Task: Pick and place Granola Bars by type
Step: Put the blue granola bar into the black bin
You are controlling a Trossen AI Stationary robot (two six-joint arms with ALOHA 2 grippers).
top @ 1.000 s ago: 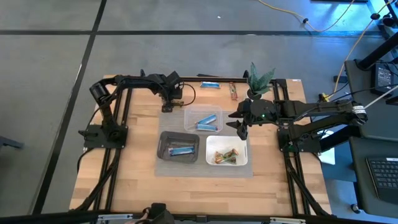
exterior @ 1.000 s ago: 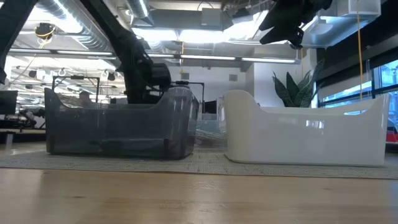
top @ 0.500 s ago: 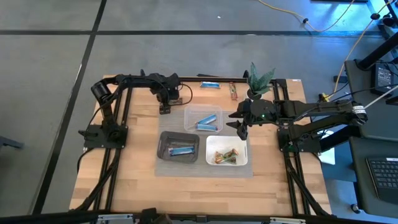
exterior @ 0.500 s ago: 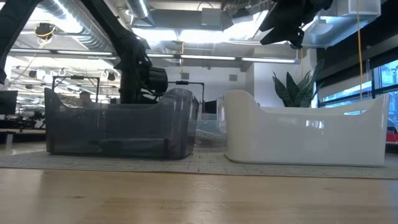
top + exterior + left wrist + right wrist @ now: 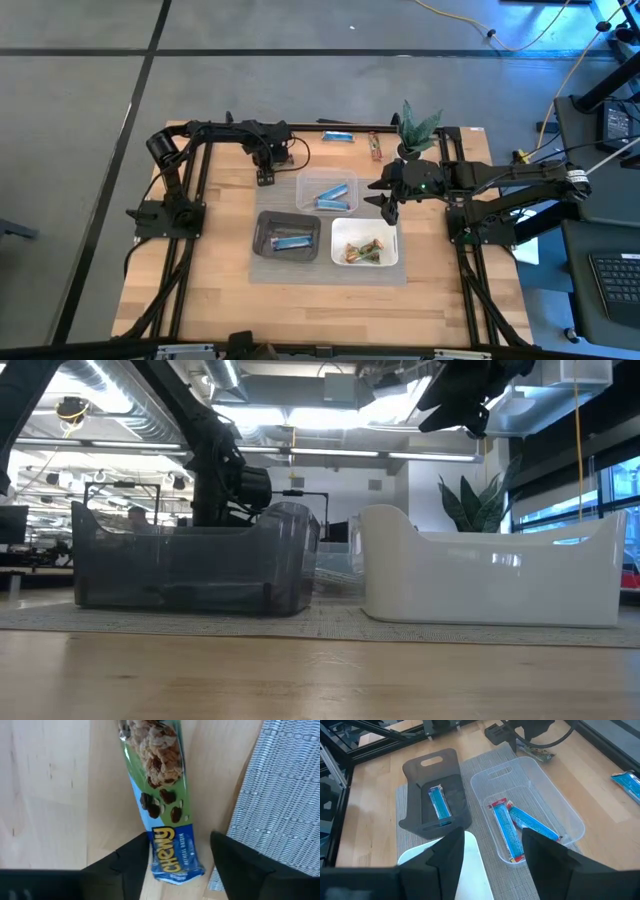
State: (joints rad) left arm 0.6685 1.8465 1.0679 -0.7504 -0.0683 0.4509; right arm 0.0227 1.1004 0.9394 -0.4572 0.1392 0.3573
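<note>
Green and blue foil marks the bar (image 5: 162,795) under the left gripper (image 5: 180,862): a chewy granola bar lying flat on the bare wood, just beside the edge of the grey mat (image 5: 285,795). The fingers (image 5: 132,857) stand open, one on each side of the bar's blue end, not closed on it. In the high view this gripper (image 5: 266,172) sits at about 11 o'clock from the trays, near the table's far edge.

Other bars are already sorted: two bright blue bars (image 5: 515,827) in the clear tray (image 5: 572,822), one silvery-blue bar (image 5: 437,802) in the black tray (image 5: 415,770), and green-and-brown bars (image 5: 364,251) in the white tray (image 5: 388,258). Two loose bars lie on the wood at 12 o'clock, a blue one (image 5: 337,137) and a brownish one (image 5: 374,147) beside the plant (image 5: 417,127).

The right gripper (image 5: 387,209) hangs above the mat at 3 o'clock from the clear tray, fingers open and empty.

This bar looks light and thin, with a slick, crinkly wrapper over a soft filling, so it may slide or buckle. My judgement is that a pinch across its narrow width near the middle would hold better than the crimped end, with moderate squeeze so the filling is not crushed.
</note>
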